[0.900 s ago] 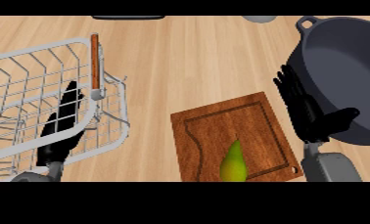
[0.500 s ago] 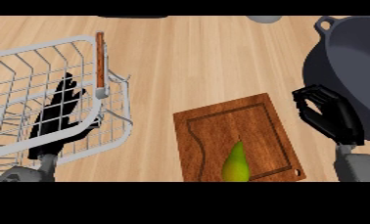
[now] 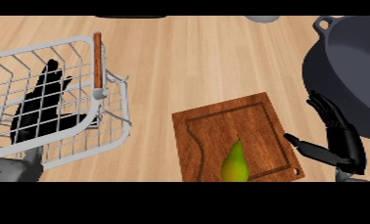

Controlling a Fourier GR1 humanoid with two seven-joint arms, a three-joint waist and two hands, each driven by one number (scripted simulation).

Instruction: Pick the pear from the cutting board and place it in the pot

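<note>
Pear (image 3: 235,163) on cutting board (image 3: 217,125); right hand (image 3: 342,142) spread, thumb perhaps touching board edge.

no readable text, no labels, no brands, no numbers

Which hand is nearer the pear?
The right hand, open beside the board's right edge; the left hand shows at the wire basket, far left.

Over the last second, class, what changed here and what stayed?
The right hand slid down from the pot toward the cutting board, its fingers uncurling; it holds nothing. The pear stayed on the board, the left hand open by the basket.
</note>
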